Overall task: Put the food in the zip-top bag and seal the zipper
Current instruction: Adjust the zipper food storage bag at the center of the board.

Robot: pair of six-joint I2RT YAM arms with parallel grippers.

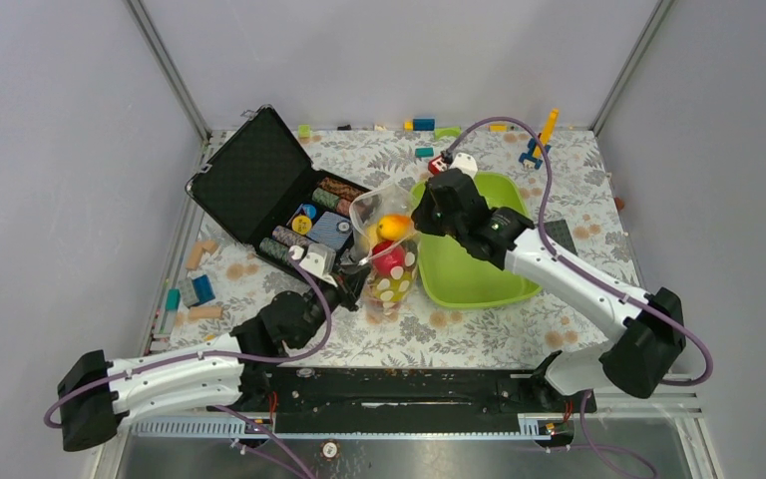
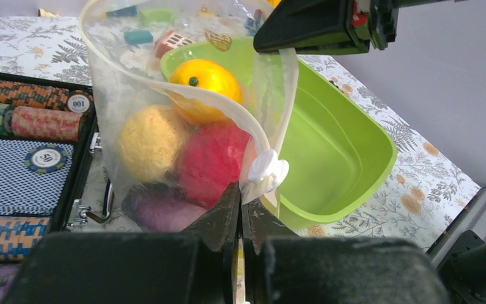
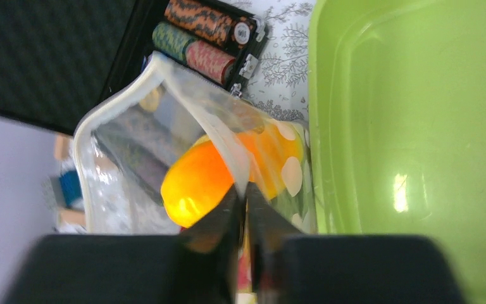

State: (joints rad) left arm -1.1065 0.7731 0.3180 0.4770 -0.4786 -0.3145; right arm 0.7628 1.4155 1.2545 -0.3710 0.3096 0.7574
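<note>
Left gripper (image 2: 241,212) clamps zip-top bag (image 2: 111,95) beside slider (image 2: 267,171), right gripper (image 3: 243,201) clamps far rim: zipper (image 2: 231,117) stretched for closing, food (image 2: 212,161) inside.

That white-faced poker chip (image 2: 79,102) capping the striped roll reads "100", and the blue chip (image 2: 47,158) lying flat in the black case (image 2: 87,166) looks like "50".

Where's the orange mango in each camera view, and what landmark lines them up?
Top external: orange mango at centre, in the top of the zip-top bag, left of the lime-green tray.
Left wrist: mango upper centre, behind the bag's rim, tray on its right.
Right wrist: mango centre-left, inside the bag, tray filling the right.
Shared landmark: the lime-green tray.
</note>
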